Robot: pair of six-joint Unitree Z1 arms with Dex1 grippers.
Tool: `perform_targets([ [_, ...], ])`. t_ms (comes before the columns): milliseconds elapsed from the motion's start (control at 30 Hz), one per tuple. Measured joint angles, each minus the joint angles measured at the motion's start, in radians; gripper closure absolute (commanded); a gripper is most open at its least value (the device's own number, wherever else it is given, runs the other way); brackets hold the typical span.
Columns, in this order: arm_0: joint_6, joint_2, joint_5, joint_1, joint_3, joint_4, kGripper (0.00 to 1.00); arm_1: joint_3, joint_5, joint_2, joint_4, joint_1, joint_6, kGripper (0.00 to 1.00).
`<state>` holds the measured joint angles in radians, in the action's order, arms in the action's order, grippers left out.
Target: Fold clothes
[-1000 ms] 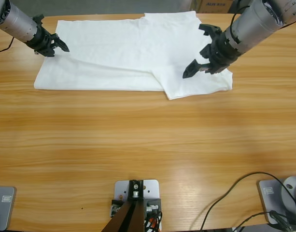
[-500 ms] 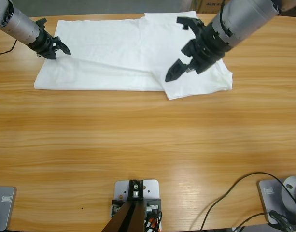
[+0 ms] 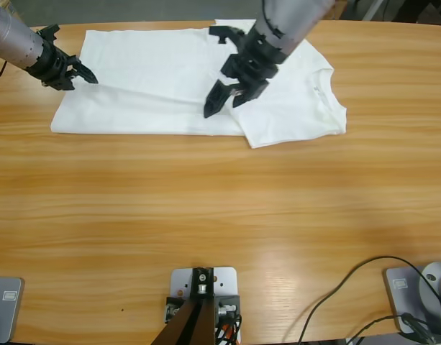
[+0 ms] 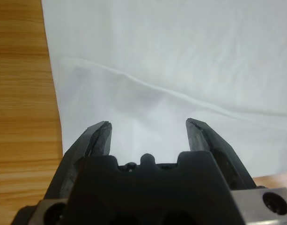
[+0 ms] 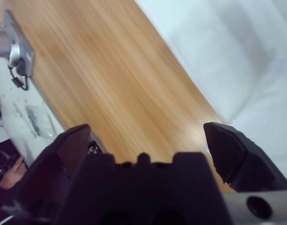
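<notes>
Though creased, T-shirt [image 3: 177, 79] lengthwise left-right.

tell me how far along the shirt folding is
Partly done: the shirt lies flat with its near long edge and a sleeve already folded in. Nothing is in hand; the left end effector and right end effector are open above it. Folding it crosswise looks left.
</notes>
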<state>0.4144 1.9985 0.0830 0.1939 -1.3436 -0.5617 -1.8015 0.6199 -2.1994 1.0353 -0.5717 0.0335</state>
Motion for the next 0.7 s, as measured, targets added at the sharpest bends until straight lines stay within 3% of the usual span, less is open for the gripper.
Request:
perform_targets([
  [700,-0.020,0.000,0.000,-0.009,0.000,0.000,0.387,-0.409,0.029,-0.290,0.261,-0.036,0.082,0.000],
])
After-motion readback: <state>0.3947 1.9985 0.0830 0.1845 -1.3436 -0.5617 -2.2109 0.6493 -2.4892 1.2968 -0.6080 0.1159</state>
